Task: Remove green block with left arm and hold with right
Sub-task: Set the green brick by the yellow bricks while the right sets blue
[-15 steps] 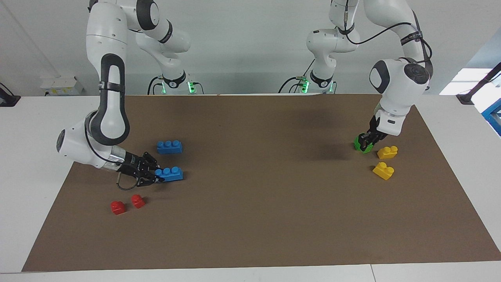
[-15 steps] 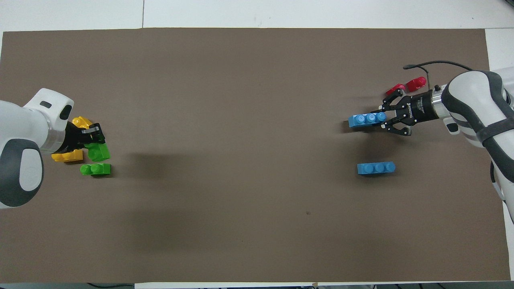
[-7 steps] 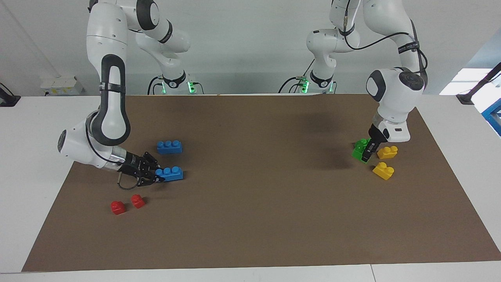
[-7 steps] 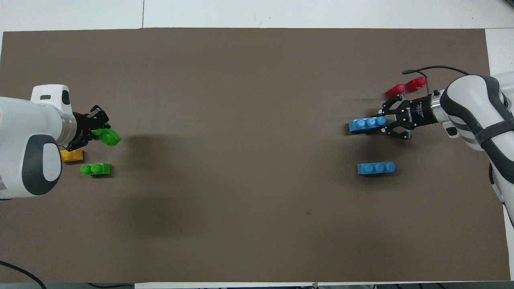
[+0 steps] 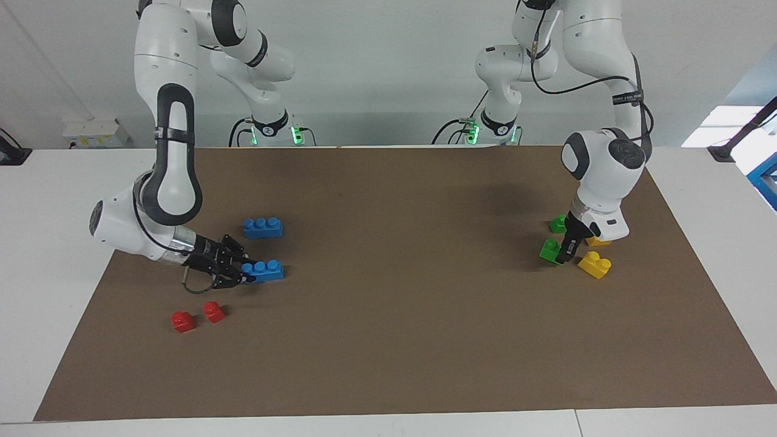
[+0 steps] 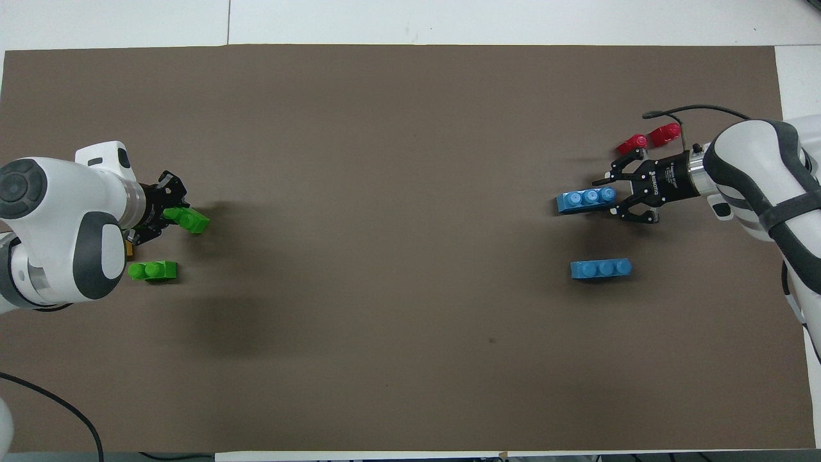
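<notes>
left pincer: clamped on the green block, over the brown mat at the left arm's end
green block: in the left pincer, raised, just beside a yellow brick
second green brick: on the mat, nearer to the robots than the yellow brick
right pincer: opening around one end of a blue brick, low over the surface
other blue brick: nearer to the robots than the one being let go
red pieces: farther from the robots than the blue brick being let go

Yellow brick half-hidden under left arm
</notes>
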`<action>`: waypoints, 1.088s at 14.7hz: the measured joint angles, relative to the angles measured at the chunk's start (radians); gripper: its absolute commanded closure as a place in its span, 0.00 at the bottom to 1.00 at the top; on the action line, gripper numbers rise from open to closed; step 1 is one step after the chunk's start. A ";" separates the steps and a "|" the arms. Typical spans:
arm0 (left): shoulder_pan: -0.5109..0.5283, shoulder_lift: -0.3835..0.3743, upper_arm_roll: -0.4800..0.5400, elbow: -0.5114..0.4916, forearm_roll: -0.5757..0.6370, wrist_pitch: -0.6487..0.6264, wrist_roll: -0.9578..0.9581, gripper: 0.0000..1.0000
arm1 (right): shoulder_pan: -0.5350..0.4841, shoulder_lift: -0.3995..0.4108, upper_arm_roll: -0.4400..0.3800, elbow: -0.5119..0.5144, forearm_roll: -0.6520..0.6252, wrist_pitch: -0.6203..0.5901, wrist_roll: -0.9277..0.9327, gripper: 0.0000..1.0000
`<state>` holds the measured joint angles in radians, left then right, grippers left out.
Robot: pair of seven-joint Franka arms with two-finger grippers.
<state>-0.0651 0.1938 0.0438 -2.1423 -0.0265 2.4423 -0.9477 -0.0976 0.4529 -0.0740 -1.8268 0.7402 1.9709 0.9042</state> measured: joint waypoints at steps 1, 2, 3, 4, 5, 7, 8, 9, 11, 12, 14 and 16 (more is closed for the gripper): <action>0.000 0.012 -0.001 0.000 0.000 0.011 -0.016 1.00 | 0.000 -0.002 0.000 0.001 0.000 -0.001 0.000 0.15; 0.000 0.023 0.000 0.000 0.000 0.022 -0.026 1.00 | 0.000 -0.009 0.001 0.002 0.000 -0.006 0.004 0.14; 0.000 0.028 0.000 0.001 0.000 0.028 -0.030 1.00 | 0.001 -0.021 0.002 0.004 0.000 -0.014 0.014 0.13; 0.000 0.028 0.000 0.001 0.000 0.029 -0.032 1.00 | 0.002 -0.040 0.002 0.006 0.000 -0.029 0.034 0.11; 0.000 0.028 0.000 0.001 0.000 0.029 -0.032 0.73 | 0.003 -0.067 0.003 0.009 0.000 -0.051 0.057 0.08; 0.000 0.028 0.000 0.001 0.000 0.029 -0.032 0.00 | 0.004 -0.133 0.004 0.011 0.000 -0.091 0.098 0.01; 0.000 0.031 -0.002 0.001 0.000 0.029 -0.032 0.00 | 0.004 -0.167 0.004 0.012 -0.002 -0.106 0.114 0.00; 0.000 0.034 -0.004 0.001 0.000 0.030 -0.028 0.00 | 0.004 -0.199 0.004 0.013 -0.021 -0.120 0.122 0.00; -0.001 0.035 -0.008 0.006 0.000 0.034 -0.001 0.00 | 0.004 -0.258 0.004 0.025 -0.085 -0.151 0.124 0.00; -0.001 0.035 -0.008 0.013 0.000 0.036 0.010 0.00 | 0.004 -0.281 0.006 0.041 -0.121 -0.174 0.124 0.00; -0.001 0.034 -0.008 0.039 0.000 0.035 0.019 0.00 | 0.012 -0.323 0.016 0.080 -0.217 -0.200 0.107 0.00; -0.001 0.027 -0.008 0.077 0.000 0.011 0.035 0.00 | 0.041 -0.370 0.021 0.105 -0.300 -0.206 0.060 0.00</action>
<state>-0.0663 0.2213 0.0358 -2.0649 -0.0260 2.4532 -0.9125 -0.0568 0.0831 -0.0533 -1.7218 0.4402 1.7651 0.9637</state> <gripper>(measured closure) 0.000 0.000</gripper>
